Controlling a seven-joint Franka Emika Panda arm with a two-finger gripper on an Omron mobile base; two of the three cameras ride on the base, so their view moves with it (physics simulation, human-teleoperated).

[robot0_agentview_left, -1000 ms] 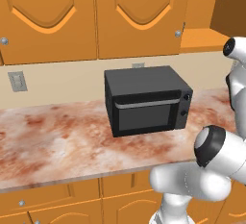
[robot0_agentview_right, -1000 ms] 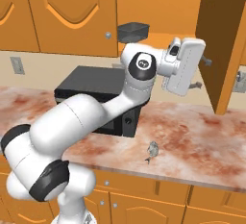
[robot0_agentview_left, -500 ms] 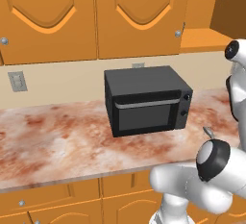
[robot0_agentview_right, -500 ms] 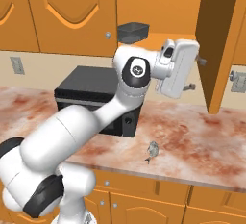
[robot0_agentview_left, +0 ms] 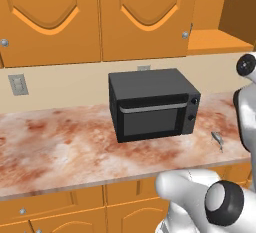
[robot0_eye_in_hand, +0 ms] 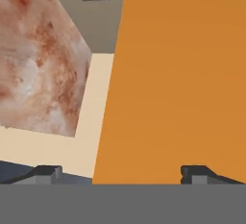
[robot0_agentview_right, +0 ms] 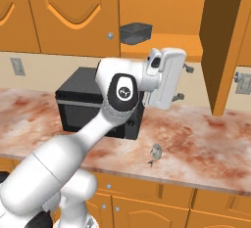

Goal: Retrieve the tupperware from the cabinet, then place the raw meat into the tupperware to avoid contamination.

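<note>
A black microwave [robot0_agentview_left: 152, 103] stands on the marbled counter [robot0_agentview_left: 60, 149], back against the beige wall. Right of it, near the counter's front edge, lies a small grey piece of meat [robot0_agentview_left: 217, 138]. Above hang the cabinet [robot0_agentview_left: 100, 17] doors, shut, with silver knobs; at the far right the cabinet stands open, showing a shelf with the tupperware on it. A wall socket [robot0_agentview_left: 17, 84] sits at left.

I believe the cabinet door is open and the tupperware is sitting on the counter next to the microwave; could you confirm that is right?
Not quite. The cabinet door is open, but the tupperware is not on the counter; the right base view shows it on the cabinet shelf, above the microwave.
</note>
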